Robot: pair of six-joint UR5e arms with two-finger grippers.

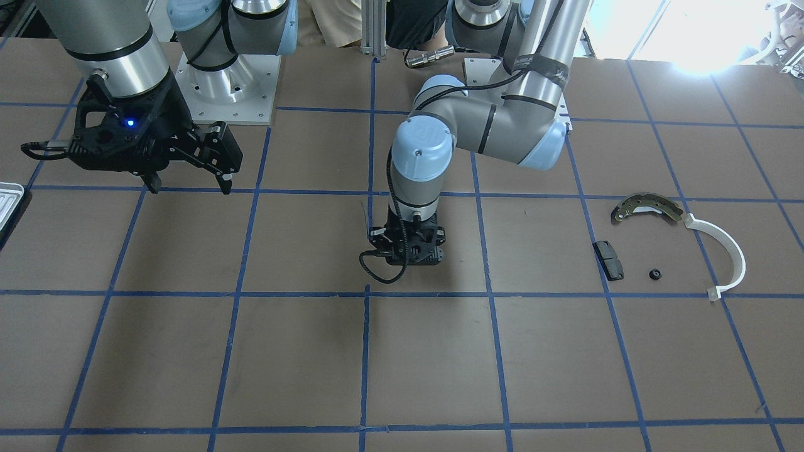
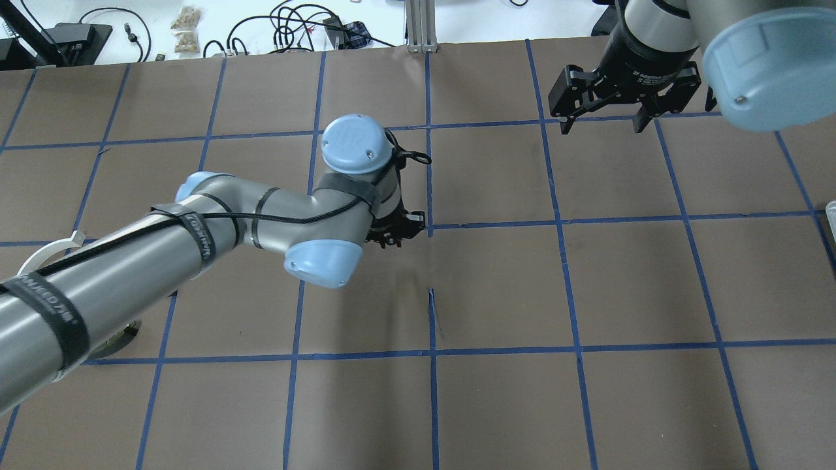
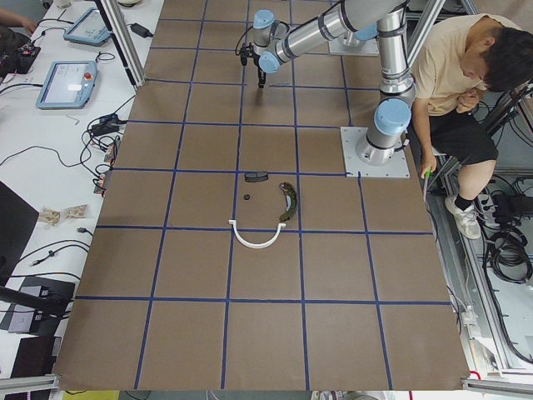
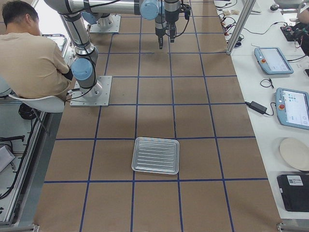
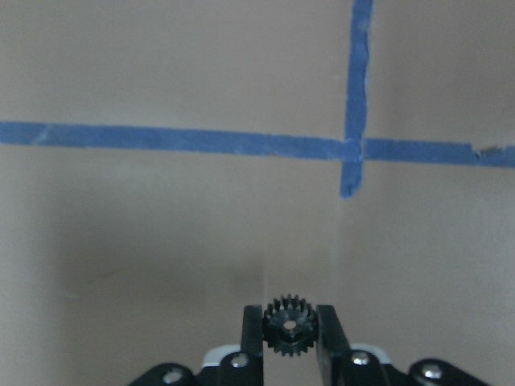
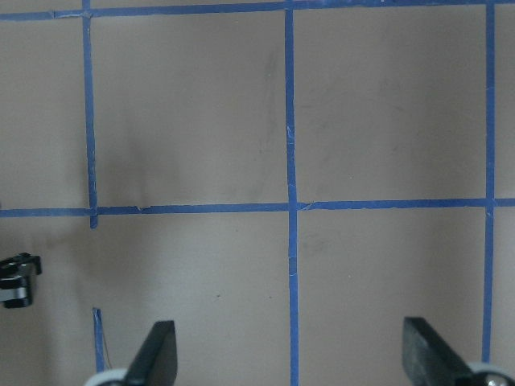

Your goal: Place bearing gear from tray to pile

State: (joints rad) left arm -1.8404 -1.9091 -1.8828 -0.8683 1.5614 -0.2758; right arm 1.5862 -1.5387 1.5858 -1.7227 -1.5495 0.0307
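My left gripper (image 5: pixel 290 318) is shut on a small black toothed bearing gear (image 5: pixel 290 326) and holds it just above the brown table near its middle (image 1: pixel 407 254) (image 2: pixel 395 234). The pile lies toward my left: a bronze-grey brake shoe (image 1: pixel 647 208), a white plastic arc (image 1: pixel 723 251), a black pad (image 1: pixel 609 259) and a tiny black round piece (image 1: pixel 655 274). The pale ridged tray (image 4: pixel 155 155) lies far on my right, and only its edge shows in the front view (image 1: pixel 9 201). My right gripper (image 2: pixel 601 124) is open and empty, raised above the table (image 6: pixel 290 362).
Blue tape lines divide the brown table into squares. A seated person (image 3: pixel 458 75) is beside the arm bases (image 1: pixel 226 88). Tablets and cables lie on the white side bench (image 4: pixel 285 82). The pile also shows in the left side view (image 3: pixel 266 208).
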